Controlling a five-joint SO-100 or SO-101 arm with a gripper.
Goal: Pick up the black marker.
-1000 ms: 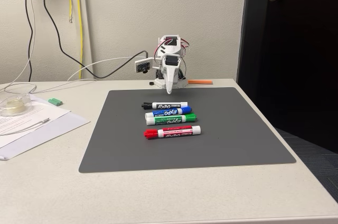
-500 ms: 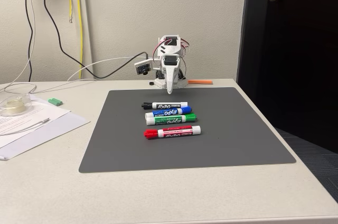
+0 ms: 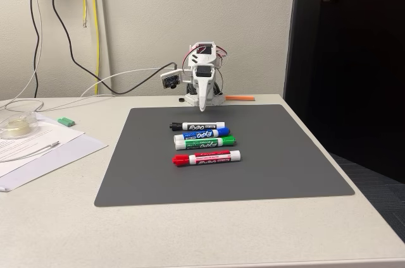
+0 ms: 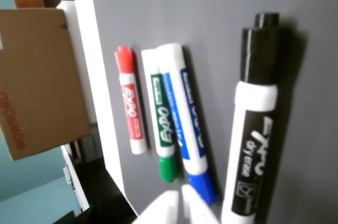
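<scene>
The black marker [image 3: 197, 126] lies farthest back in a row of markers on the grey mat [image 3: 221, 173], its black cap to the left in the fixed view. In the wrist view the black marker [image 4: 252, 129] is large at the right, cap upward. Blue [image 3: 202, 133], green [image 3: 204, 142] and red [image 3: 207, 157] markers lie in front of it. My gripper [image 3: 202, 106] hangs point-down behind the row, above the mat's far edge, shut and holding nothing. Its white fingertips [image 4: 165, 203] show at the bottom of the wrist view, just left of the black marker's lower end.
Papers [image 3: 38, 145], a clear round container [image 3: 16, 126] and a small green block [image 3: 66, 121] lie left of the mat. An orange strip [image 3: 240, 98] sits by the arm's base. Cables hang on the wall; a dark door [image 3: 354, 59] stands at the right. A cardboard box [image 4: 37, 81] appears in the wrist view.
The gripper tip has risen slightly and the wrist camera has shifted a little left and up. The markers have not moved.
</scene>
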